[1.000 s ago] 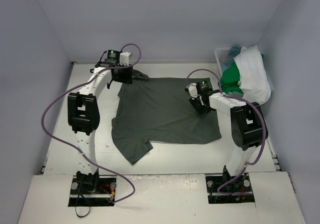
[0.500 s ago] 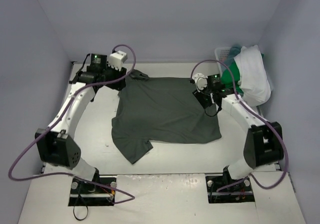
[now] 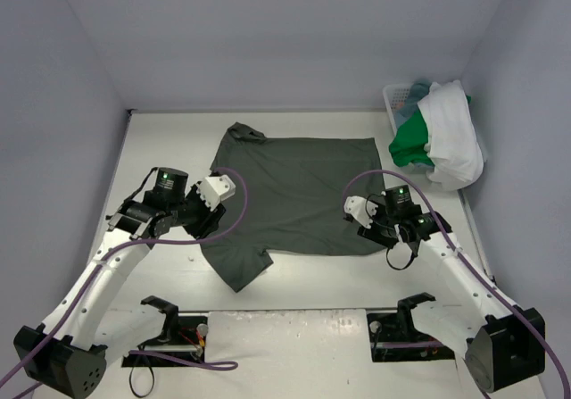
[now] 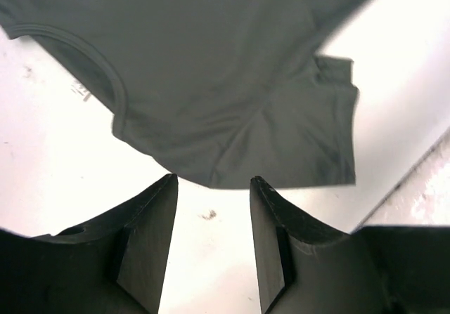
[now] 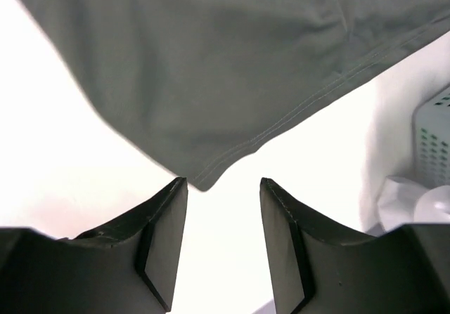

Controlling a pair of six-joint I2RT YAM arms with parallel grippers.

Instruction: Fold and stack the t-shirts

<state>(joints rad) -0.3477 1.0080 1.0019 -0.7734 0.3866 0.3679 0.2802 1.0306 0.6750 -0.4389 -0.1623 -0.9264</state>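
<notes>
Surface: white table (image 3: pixel 303 285), beneath both sets of fingertips.
Room: pale lilac walls (image 3: pixel 285 42).
Shirt: dark grey-green t-shirt (image 3: pixel 294 194) lying flat, its edges just ahead of left gripper (image 4: pixel 213 186) and right gripper (image 5: pixel 223 186).
Fingers: both pairs parted, empty.

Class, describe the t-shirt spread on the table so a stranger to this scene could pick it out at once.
Start with the white table inside the grey-walled booth. In its middle the dark grey-green t-shirt lies spread flat. It alone is laid out: the white t-shirt and bright green t-shirt hang bunched in the basket at the far right corner.
</notes>
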